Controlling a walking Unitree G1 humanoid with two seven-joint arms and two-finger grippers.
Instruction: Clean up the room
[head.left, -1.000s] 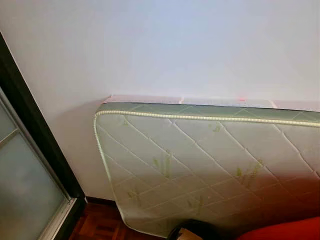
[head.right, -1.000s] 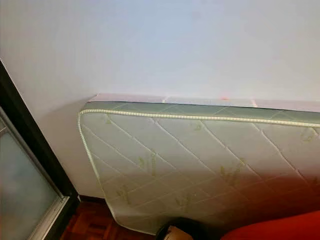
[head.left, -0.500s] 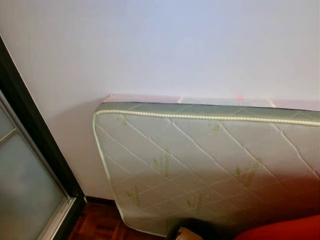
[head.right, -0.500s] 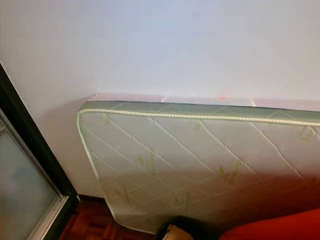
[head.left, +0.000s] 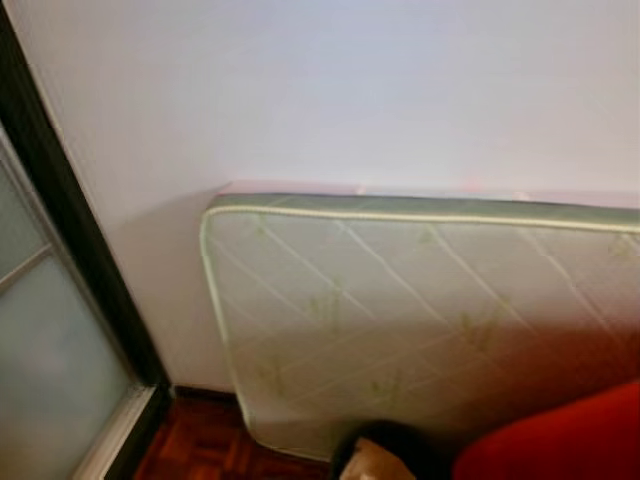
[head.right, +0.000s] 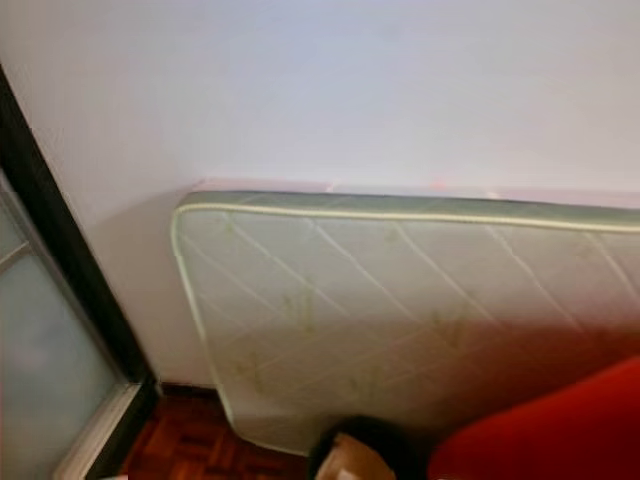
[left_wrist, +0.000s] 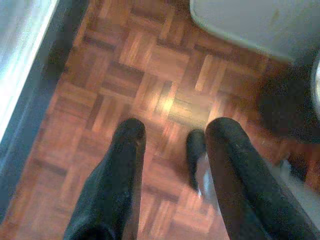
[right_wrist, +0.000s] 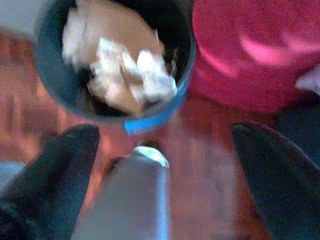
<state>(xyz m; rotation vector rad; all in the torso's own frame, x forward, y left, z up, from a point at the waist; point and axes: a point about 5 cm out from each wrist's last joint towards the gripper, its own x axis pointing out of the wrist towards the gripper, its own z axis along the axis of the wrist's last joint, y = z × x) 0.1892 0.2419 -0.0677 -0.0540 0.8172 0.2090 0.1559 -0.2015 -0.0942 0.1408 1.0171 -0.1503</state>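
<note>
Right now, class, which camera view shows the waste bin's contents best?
The right wrist view: it looks down into the waste bin at crumpled paper. Both eye views catch just its rim and some brown cardboard inside at the bottom edge.

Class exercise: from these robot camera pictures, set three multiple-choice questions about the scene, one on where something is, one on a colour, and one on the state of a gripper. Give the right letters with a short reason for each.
1. Where does the mattress stand?
A. flat on the floor
B. on its edge against the white wall
C. on a bed frame

2. What colour is the large soft thing beside the bin?
A. red
B. yellow
C. black

3. How are the right gripper's fingers set?
A. shut on a cloth
B. shut on the bin's rim
C. apart, holding nothing

Answers:
1 B: its quilted face rises upright, its top edge along the wall.
2 A: the right wrist view shows a red cushion-like thing next to the bin full of paper scraps.
3 C: the right gripper shows two fingers wide apart above the wooden floor, with nothing gripped between them.
</note>
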